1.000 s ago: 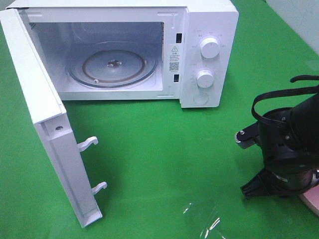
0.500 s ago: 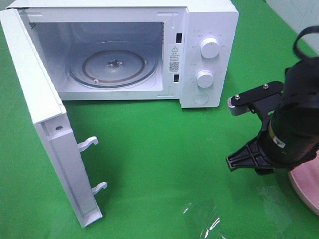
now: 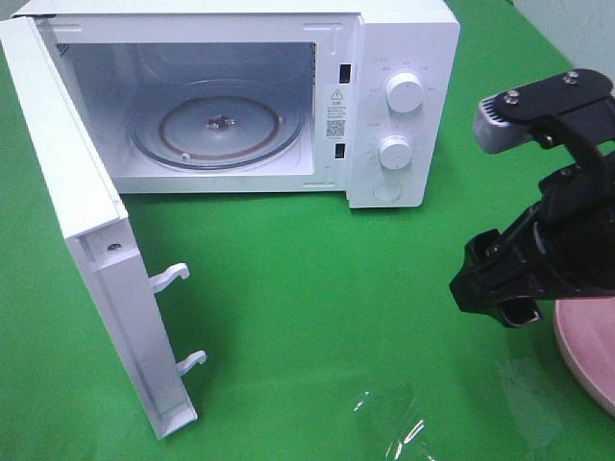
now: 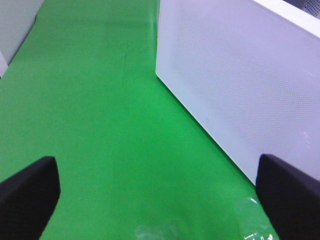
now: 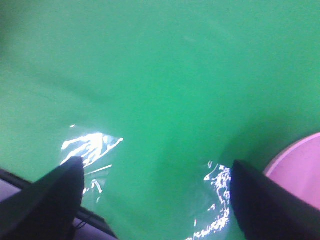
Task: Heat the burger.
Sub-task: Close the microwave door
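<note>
No burger shows in any view. My right gripper [image 3: 488, 206] hangs above the green cloth at the right, just left of the pink plate [image 3: 588, 351], with its jaws wide apart and nothing between them. The right wrist view has both dark fingertips [image 5: 50, 195] over bare cloth, with the pink plate [image 5: 300, 167] at the edge. My left gripper [image 4: 155, 200] is open and empty, close beside the outer face of the microwave door [image 4: 235, 85]; it is out of the exterior view.
The white microwave [image 3: 404, 58] stands at the back with its door [image 3: 86, 240] swung open to the left and a bare glass turntable [image 3: 216, 125] inside. A piece of clear film [image 3: 384, 423] lies on the cloth near the front edge.
My right gripper has risen from low beside the pink plate, tilted over and opened its jaws wide. The microwave and its door have not moved.
</note>
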Motion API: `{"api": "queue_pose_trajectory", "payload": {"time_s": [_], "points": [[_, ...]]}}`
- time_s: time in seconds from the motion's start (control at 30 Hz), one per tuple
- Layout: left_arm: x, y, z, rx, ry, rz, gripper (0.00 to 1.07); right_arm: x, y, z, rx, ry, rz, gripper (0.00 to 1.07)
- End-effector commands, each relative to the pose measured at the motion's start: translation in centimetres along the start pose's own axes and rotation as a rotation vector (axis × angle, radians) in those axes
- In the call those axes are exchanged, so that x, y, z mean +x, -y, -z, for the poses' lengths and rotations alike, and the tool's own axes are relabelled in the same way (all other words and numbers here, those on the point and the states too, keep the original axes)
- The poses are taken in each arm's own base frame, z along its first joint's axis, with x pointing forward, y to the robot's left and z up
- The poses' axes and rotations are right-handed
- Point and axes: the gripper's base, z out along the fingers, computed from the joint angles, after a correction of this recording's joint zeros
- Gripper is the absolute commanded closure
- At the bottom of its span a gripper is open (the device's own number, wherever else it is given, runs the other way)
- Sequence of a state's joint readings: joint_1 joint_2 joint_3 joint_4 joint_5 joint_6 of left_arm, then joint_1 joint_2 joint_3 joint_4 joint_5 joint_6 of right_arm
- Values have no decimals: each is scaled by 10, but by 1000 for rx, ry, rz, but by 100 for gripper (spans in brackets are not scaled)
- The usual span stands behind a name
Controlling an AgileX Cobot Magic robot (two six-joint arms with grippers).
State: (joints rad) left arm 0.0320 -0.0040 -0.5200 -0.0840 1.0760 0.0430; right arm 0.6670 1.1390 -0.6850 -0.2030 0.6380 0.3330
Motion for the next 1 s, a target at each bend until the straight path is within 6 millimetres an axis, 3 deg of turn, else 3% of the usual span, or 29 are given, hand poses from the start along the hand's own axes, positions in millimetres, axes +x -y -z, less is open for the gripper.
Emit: {"api": "queue_pose_trajectory", "payload": {"time_s": [0.03,0.23,0.3,0.4,0.47,0.73,1.0], "points": [[1,0,1,5,19,3,8,14,3,25,-31,-20,29,28],[1,0,1,5,19,3,8,31,10,48,-16,-39,35,30],[1,0,1,5,19,3,8,41,15,65,-20,1,24,31],[1,0,1,5,19,3,8,43,16,69,-20,6,22,31],[1,0,1,5,19,3,8,55,20,84,-22,38,12,31],[1,0,1,5,19,3,8,82,29,103,-24,92,-21,31],[1,0,1,5,19,3,8,126,46,112,95,195,-248,31]]}}
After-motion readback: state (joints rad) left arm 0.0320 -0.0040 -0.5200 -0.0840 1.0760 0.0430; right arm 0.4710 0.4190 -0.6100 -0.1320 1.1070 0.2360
